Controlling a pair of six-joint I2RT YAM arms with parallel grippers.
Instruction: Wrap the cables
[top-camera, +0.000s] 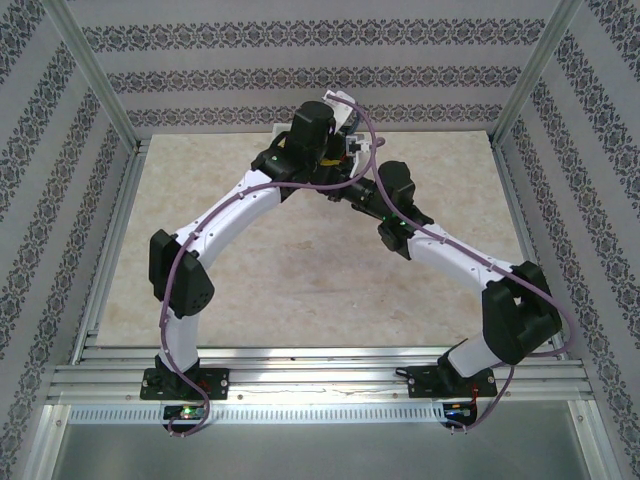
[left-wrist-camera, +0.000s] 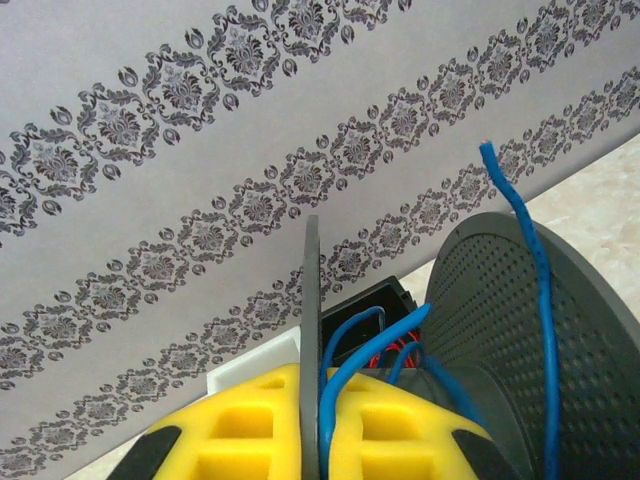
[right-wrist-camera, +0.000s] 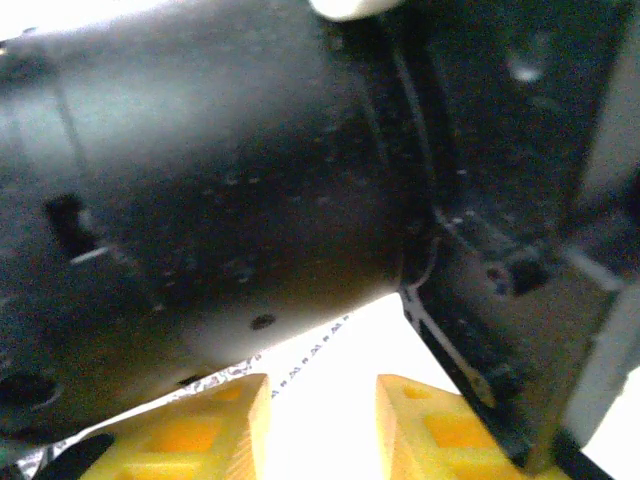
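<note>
Spool (left-wrist-camera: 480, 300) clamp, far edge of table (top-camera: 300, 290)

Yellow left gripper (left-wrist-camera: 312, 378) pinched tight on the spool's thin flange. Between the flanges the blue wire (left-wrist-camera: 547, 330) loops, its loose end rising past the perforated flange. Jaws of right gripper (right-wrist-camera: 322, 392) apart, empty, under black housing (right-wrist-camera: 200, 200). Patterned wall (left-wrist-camera: 150, 200) beyond.

No text, label, brand, number or sign can be read in any of the views. The bands on the wallpaper (left-wrist-camera: 200, 150) are floral ornament, not lettering. The grey flange of the spool (left-wrist-camera: 500, 330) carries only a grid of small holes, and the blue wire (left-wrist-camera: 543, 300) shows no print that can be made out.
</note>
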